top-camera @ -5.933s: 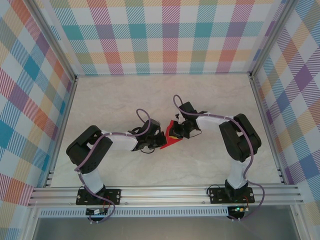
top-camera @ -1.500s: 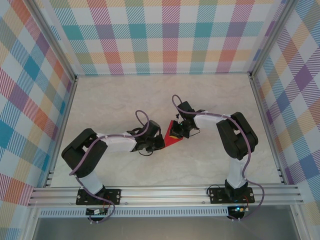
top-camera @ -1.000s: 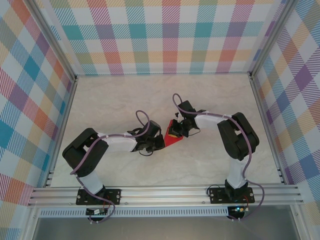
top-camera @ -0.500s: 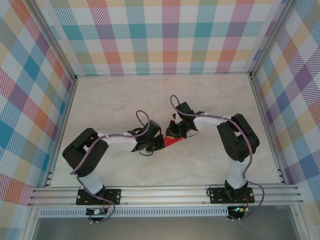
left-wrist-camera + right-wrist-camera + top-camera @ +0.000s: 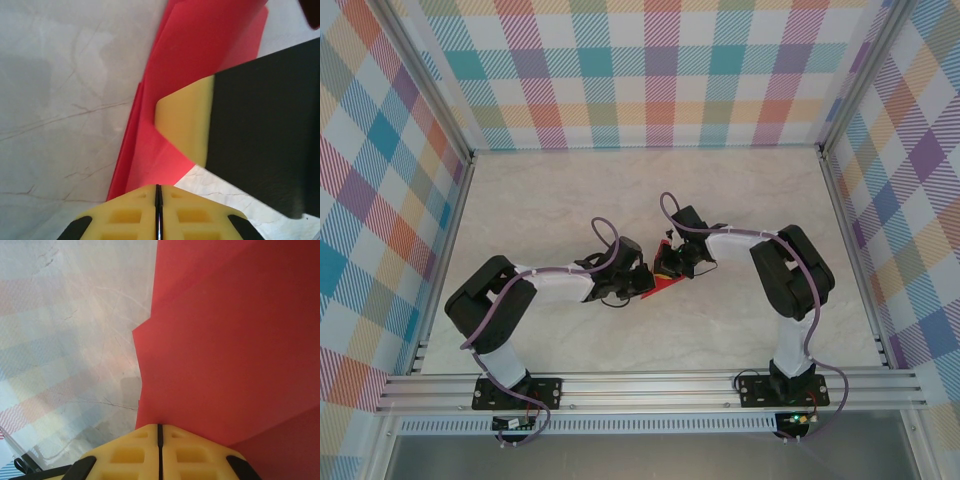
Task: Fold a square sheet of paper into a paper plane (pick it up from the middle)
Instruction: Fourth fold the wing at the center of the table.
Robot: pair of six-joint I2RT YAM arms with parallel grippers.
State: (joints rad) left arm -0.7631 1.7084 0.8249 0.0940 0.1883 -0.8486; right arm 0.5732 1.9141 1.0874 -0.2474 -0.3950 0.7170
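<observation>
Table (image 5: 540,200): left arm (image 5: 560,285), right arm (image 5: 750,245) low toward paper (image 5: 665,284).

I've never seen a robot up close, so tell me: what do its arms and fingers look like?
The left arm and right arm have bulky black joints linked by white tubes, each trailed by a looping purple cable, on black base plates. The fingers are pale yellow with moulded recesses and black edging.

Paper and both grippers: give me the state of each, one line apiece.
red paper: partly folded into overlapping layers, pinched from one side.
left gripper: slightly open, just above the red paper.
right gripper: shut on the red paper.
</observation>
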